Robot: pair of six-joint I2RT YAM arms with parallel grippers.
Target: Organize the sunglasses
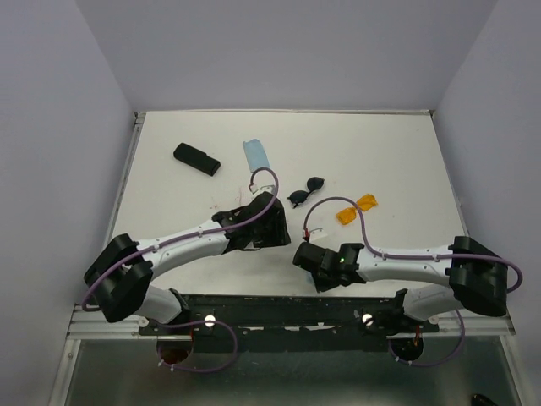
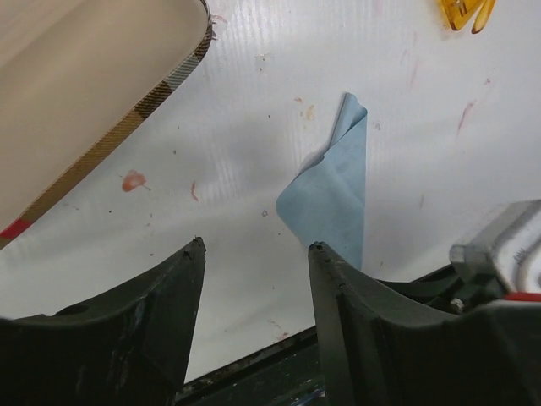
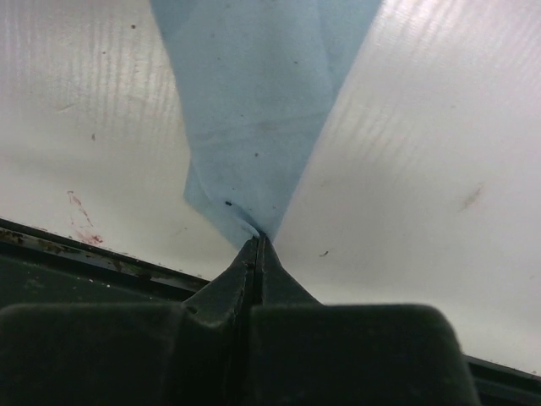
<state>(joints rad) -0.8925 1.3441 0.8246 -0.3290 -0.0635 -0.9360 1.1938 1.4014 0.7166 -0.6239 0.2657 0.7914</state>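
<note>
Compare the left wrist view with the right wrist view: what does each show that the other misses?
Left wrist only: the plaid case, the orange sunglasses at the top edge, and the left end effector, open over the table. Right wrist only: the right end effector, shut on a corner of the blue cloth. Both: the blue cloth and the stained white table.

white table (image 1: pixel 380 152), marked with small reddish stains (image 2: pixel 133 180) | plain black oblong case (image 1: pixel 196 158) flat on table's far left | light-blue cloth (image 1: pixel 256 153) crumpled on table's far middle | creased blue cloth (image 2: pixel 330 199) near table's front edge | tan plaid-edged case (image 2: pixel 84 85) over table, resting or raised unclear
</note>
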